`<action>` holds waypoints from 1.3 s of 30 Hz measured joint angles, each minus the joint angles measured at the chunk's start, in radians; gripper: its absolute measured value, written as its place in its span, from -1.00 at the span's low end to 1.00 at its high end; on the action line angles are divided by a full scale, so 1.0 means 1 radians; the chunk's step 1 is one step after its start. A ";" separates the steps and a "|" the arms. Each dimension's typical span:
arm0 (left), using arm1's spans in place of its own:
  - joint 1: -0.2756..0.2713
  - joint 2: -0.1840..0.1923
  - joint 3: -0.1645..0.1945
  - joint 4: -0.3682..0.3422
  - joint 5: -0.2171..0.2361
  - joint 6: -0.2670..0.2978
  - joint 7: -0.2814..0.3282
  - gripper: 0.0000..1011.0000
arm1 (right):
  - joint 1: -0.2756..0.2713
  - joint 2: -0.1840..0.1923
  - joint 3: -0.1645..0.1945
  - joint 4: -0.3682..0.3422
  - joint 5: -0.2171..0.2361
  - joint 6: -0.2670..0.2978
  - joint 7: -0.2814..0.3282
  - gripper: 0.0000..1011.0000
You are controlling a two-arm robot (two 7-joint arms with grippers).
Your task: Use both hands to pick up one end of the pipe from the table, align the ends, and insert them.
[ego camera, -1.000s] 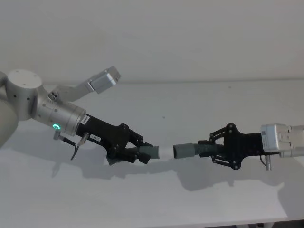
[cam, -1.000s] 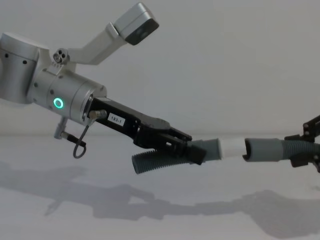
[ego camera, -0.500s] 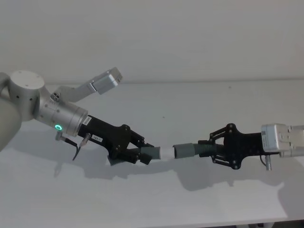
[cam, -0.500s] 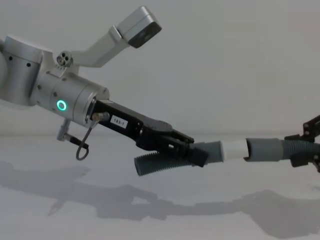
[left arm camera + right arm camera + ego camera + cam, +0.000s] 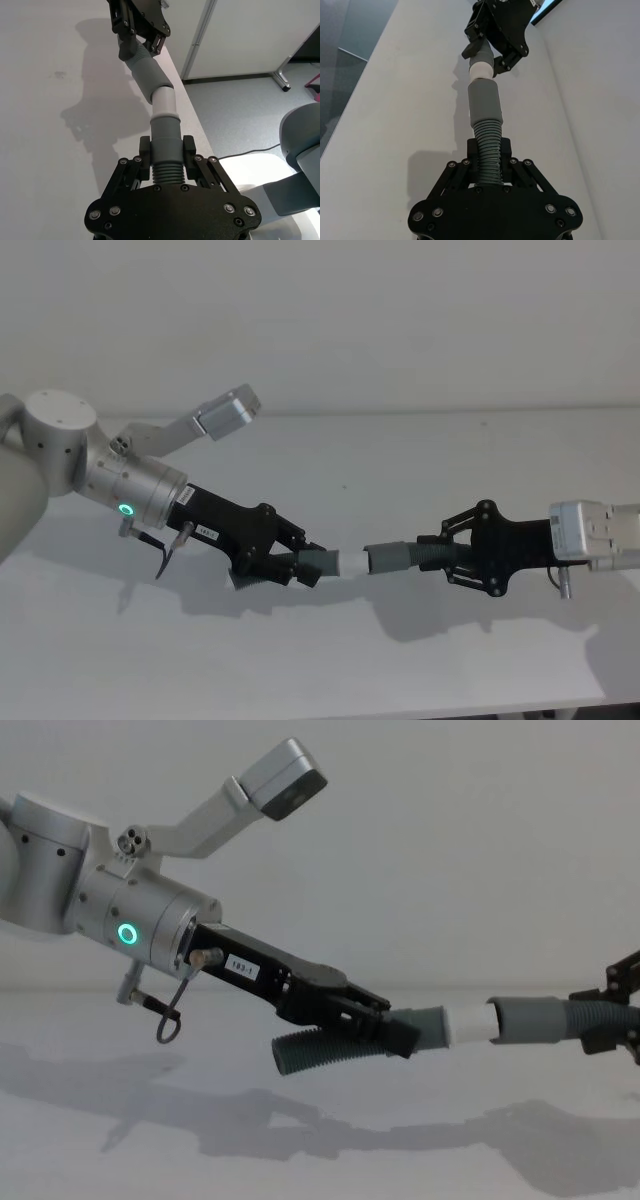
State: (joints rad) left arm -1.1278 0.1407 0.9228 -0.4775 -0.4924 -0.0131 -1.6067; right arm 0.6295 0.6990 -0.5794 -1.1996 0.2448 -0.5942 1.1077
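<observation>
Both pipe pieces hang in the air above the white table [image 5: 330,670], end to end. My left gripper [image 5: 292,563] is shut on the ribbed piece [image 5: 320,1051] just behind its white tip [image 5: 352,562]. The piece's tail sticks out below and behind the fingers. My right gripper [image 5: 441,561] is shut on the ribs of the other piece, whose smooth grey cuff [image 5: 389,558] points left. The white tip [image 5: 467,1023] meets the mouth of the cuff [image 5: 520,1019]. In the left wrist view the tip [image 5: 164,102] joins the cuff [image 5: 146,80] at a slight bend.
The table's front edge [image 5: 420,710] runs along the bottom of the head view, and a plain wall [image 5: 400,320] stands behind. In the left wrist view the table edge drops to a grey floor [image 5: 240,105] with white cabinet panels.
My left arm has moved a little to the right with its piece. The visible stretch of white tip has shortened against the cuff. The right arm has stayed still.
</observation>
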 joint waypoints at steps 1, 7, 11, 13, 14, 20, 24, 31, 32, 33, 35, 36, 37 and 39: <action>0.001 0.001 -0.001 -0.003 0.002 0.002 0.003 -0.30 | 0.000 0.000 0.000 0.000 0.000 0.000 0.000 -0.56; 0.008 0.006 -0.006 -0.019 0.007 0.010 0.017 -0.30 | 0.000 0.000 0.000 0.000 0.000 0.000 0.000 -0.56; 0.012 0.011 -0.009 -0.029 0.010 0.015 0.027 -0.30 | 0.000 0.000 0.000 0.000 0.000 0.000 0.000 -0.56; 0.014 0.013 -0.010 -0.033 0.012 0.016 0.031 -0.30 | 0.000 0.000 0.000 0.000 0.000 0.000 0.000 -0.56; 0.015 0.014 -0.012 -0.037 0.013 0.018 0.034 -0.30 | 0.000 0.000 0.000 0.000 0.000 0.000 0.000 -0.56; 0.019 0.015 -0.016 -0.044 0.017 0.021 0.045 -0.30 | 0.000 0.000 0.000 0.000 0.000 0.000 0.000 -0.56; 0.021 0.014 -0.019 -0.046 0.020 0.022 0.051 -0.30 | 0.000 0.000 0.000 0.000 0.000 0.000 0.000 -0.56; 0.021 0.009 -0.023 -0.042 0.025 0.022 0.055 -0.30 | 0.000 0.000 0.000 0.000 0.000 0.000 0.000 -0.56; 0.021 0.007 -0.024 -0.040 0.026 0.022 0.056 -0.30 | 0.000 0.000 0.000 0.000 0.000 0.000 0.000 -0.56; 0.021 0.005 -0.024 -0.038 0.028 0.021 0.056 -0.30 | 0.000 0.000 0.000 0.000 0.000 0.000 0.000 -0.56; 0.021 0.001 -0.026 -0.033 0.030 0.021 0.057 -0.30 | 0.000 0.000 0.000 0.000 0.000 0.000 0.000 -0.56; 0.021 0.001 -0.026 -0.033 0.030 0.021 0.057 -0.30 | 0.000 0.000 0.000 0.000 0.000 0.000 0.000 -0.56; 0.021 -0.001 -0.026 -0.030 0.031 0.021 0.057 -0.30 | 0.000 0.000 0.000 0.000 0.000 0.000 0.000 -0.56; 0.020 -0.004 -0.027 -0.025 0.032 0.020 0.057 -0.30 | 0.000 0.000 0.000 0.000 0.000 0.000 0.000 -0.56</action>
State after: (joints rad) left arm -1.1080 0.1367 0.8955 -0.5025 -0.4604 0.0073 -1.5499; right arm 0.6295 0.6990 -0.5794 -1.1995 0.2448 -0.5941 1.1078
